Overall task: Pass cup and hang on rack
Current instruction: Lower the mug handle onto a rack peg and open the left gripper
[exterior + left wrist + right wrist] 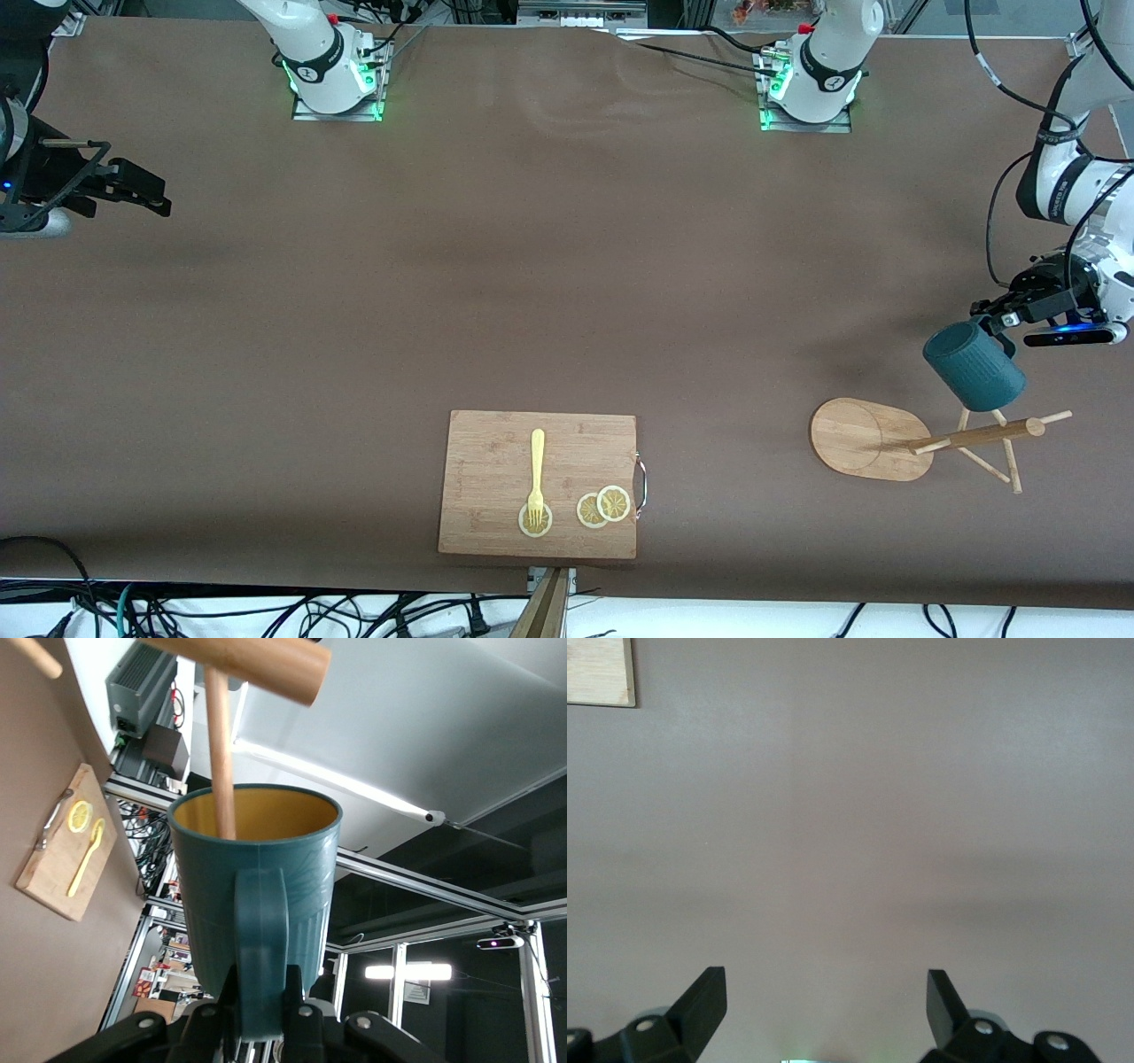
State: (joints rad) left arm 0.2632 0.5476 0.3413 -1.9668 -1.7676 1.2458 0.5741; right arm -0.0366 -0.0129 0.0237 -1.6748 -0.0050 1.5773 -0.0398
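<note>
Front view: the left hand (1001, 326), at the right edge of the frame, is clamped on the handle of the cup (973, 365). The cup hangs tilted in the air over the rack (930, 440), which stands at lower right, toward the left arm's end of the table (567, 266). The cup's body overlaps the upper pegs. The right hand (146, 193) waits at the far left edge of the frame, over bare table. A bamboo cutting board (483, 461) at lower centre carries a yellow fork (536, 478) and lemon slices (602, 507).

Left wrist view: the cup (257, 895) fills the centre of the frame, its handle pinched between the fingers (297, 992) at the bottom edge. A peg (220, 744) of the rack runs from the top of the frame down into the cup's yellow mouth, so this appears to be the hanging step, nearly done.

Right wrist view: the fingers (700, 1005) of the right hand stand apart at the bottom of the frame with nothing between them; a board corner (601, 672) shows at upper left.

Handling: the cup looks rigid and light, with a ribbed wall, possibly breakable. The handle is the correct hold; it leaves the mouth free for the peg.
</note>
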